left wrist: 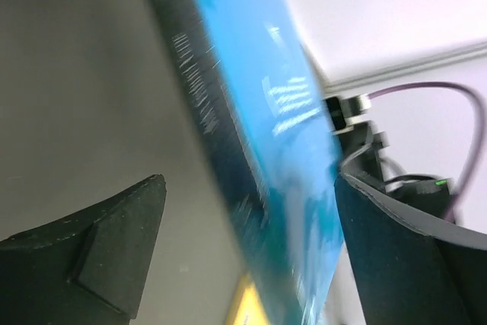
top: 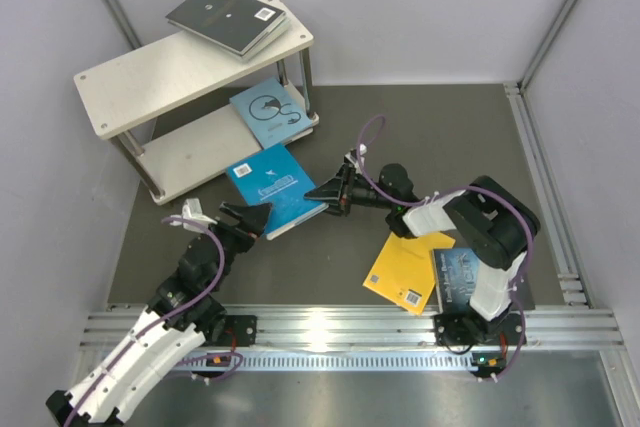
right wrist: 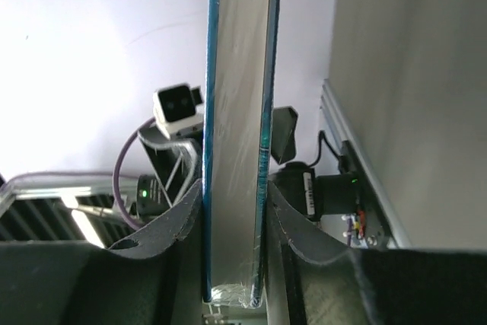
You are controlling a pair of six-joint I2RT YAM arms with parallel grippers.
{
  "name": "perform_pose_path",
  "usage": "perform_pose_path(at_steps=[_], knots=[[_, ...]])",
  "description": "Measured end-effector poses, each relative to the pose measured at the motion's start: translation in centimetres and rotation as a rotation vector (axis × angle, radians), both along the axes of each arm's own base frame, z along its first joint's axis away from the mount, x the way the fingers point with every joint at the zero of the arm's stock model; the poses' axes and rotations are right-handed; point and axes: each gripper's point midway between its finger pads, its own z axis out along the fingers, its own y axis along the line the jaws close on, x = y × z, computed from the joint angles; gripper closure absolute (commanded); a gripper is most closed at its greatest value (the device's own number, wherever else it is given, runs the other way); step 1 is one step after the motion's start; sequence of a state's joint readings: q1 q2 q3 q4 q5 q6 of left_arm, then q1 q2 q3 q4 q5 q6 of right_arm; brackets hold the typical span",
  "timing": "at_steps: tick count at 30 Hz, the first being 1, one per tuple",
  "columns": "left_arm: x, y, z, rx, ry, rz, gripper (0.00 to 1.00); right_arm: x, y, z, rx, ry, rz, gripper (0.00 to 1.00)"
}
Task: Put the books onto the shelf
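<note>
Clamping hard on the blue book (right wrist: 236, 112), the right fingers (right wrist: 179, 218) press both covers at its right edge, so the right gripper (top: 325, 190) alone bears it. The left fingers (left wrist: 114, 241) stand wide apart astride the book's near-left corner, and the left gripper (top: 250, 215) grips nothing. My read: one firm hold leaves the right arm free to swing it in. The book hangs just near of the shelf (top: 150, 72), by the lower tier where a light blue book (top: 268, 112) lies. Dark books (top: 225, 17) sit on top. A yellow book (top: 405, 272) waits near right.
</note>
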State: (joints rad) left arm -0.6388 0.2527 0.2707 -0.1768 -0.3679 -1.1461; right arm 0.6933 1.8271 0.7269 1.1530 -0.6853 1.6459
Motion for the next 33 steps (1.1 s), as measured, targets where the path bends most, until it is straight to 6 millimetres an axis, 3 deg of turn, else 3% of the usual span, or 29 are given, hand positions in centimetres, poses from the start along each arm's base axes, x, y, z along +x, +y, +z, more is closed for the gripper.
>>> perform_pose_path(at_steps=[4, 7, 11, 16, 20, 28, 33], knots=[[-0.6, 1.8, -0.7, 0.07, 0.033, 0.054, 0.01, 3.6, -0.6, 0.2, -0.054, 0.005, -0.04, 1.0], [-1.3, 3.3, 0.8, 0.068, -0.008, 0.093, 0.01, 6.5, -0.2, 2.3, -0.05, -0.056, -0.066, 1.0], [-2.4, 5.3, 2.4, 0.067, -0.039, 0.145, 0.01, 9.0, 0.9, 5.3, -0.036, -0.142, -0.067, 1.0], [-3.3, 6.9, 2.5, 0.117, -0.004, 0.186, 0.01, 11.6, 2.8, 6.9, -0.036, -0.207, -0.035, 1.0], [-3.7, 7.4, 1.6, 0.155, 0.031, 0.19, 0.01, 15.1, 4.7, 5.6, -0.056, -0.219, -0.024, 1.0], [-4.0, 7.4, 0.8, 0.179, 0.058, 0.179, 0.01, 22.9, 6.0, -0.8, -0.234, -0.157, -0.089, 1.0], [-3.9, 7.3, 0.5, 0.181, 0.062, 0.175, 0.01, 25.8, 5.4, -1.0, -0.276, -0.191, -0.129, 1.0]])
